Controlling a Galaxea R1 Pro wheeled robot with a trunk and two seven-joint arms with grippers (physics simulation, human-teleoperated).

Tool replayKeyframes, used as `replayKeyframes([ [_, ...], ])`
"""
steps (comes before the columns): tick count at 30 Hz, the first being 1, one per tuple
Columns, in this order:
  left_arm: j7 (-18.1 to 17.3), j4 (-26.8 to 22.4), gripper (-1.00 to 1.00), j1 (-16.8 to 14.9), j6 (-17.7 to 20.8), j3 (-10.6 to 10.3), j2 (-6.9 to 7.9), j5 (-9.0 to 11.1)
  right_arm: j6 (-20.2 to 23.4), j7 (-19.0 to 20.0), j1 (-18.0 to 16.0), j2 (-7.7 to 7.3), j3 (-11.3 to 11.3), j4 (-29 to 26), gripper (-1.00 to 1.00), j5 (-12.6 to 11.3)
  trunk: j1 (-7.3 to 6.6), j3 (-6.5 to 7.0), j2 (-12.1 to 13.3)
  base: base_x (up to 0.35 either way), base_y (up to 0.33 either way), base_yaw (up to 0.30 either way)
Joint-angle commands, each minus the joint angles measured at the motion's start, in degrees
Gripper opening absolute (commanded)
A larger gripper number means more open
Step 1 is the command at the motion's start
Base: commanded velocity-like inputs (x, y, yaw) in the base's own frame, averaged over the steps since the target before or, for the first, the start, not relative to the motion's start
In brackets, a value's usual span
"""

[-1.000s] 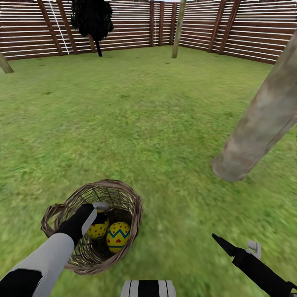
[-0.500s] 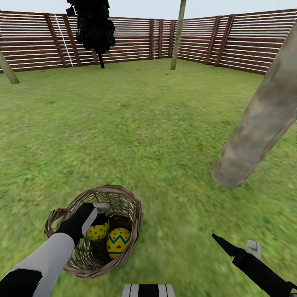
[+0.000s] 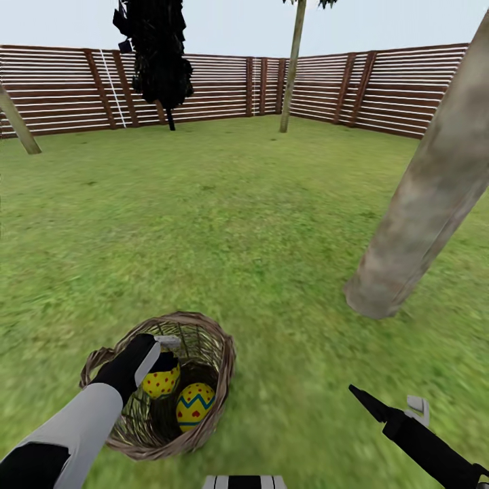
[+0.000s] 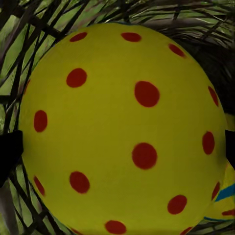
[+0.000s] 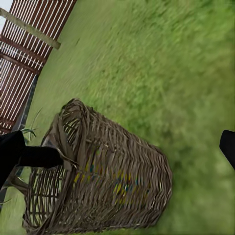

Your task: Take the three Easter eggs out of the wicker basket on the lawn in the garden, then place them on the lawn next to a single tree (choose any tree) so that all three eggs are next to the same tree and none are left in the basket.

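- Presently, left gripper [image 3: 163, 348]: inside the wicker basket [image 3: 216, 360] on the lawn [image 3: 238, 217], fingers flanking the red-dotted egg [image 4: 122, 127], apparently clamped for lifting out.
- Zigzag egg [image 3: 195, 406]: beside it, in the basket.
- Right gripper [image 3: 390, 405]: idle over grass, jaws spread.
- Tree [image 3: 421, 210]: near, right.
- Change: the view has tilted up; the basket sits lower in frame.

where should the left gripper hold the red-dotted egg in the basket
Across the dotted egg's widest middle, coming from above through the basket's open top. The woven walls block side approaches, and the zigzag egg sits close beside it. The left gripper's fingers already flank it.
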Motion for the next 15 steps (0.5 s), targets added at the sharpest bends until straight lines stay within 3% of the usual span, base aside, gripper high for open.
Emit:
replayKeyframes([
  [1, 0.4, -0.1, -1.00, 0.0, 0.2, -0.5, 0.09, 0.6, 0.3, 0.1, 0.0, 0.04, -0.1, 0.0, 1.00, -0.1, -0.03, 0.18, 0.0, -0.004, 0.000, 0.000],
  [15, 0.2, -1.4, -1.00, 0.0, 1.5, -0.5, 0.10, 0.8, 0.3, 0.1, 0.0, 0.04, -0.1, 0.0, 1.00, -0.1, -0.39, 3.28, 0.2, -0.047, 0.000, 0.000],
])
